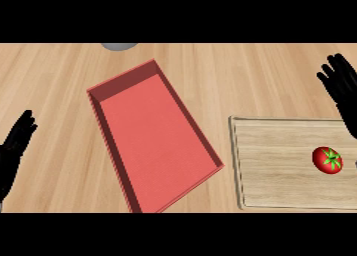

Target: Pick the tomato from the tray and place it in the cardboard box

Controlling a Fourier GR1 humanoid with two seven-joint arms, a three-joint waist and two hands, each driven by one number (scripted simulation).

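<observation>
A red tomato [327, 160] with a green stalk lies on the right part of a pale wooden tray [284, 170] at the lower right. Left of the tray lies a long red box [155, 135] with low walls, open on top and with nothing in it. My right hand [348, 97] is open at the right edge, fingers straight and pointing away, just right of and beyond the tomato, not touching it. At the lower left edge my left hand [10, 152] rests open with its fingers up, well left of the box.
A grey round object [120, 46] shows partly at the top edge, beyond the box. The wooden counter [233, 75] spreads on all sides of the box and the tray.
</observation>
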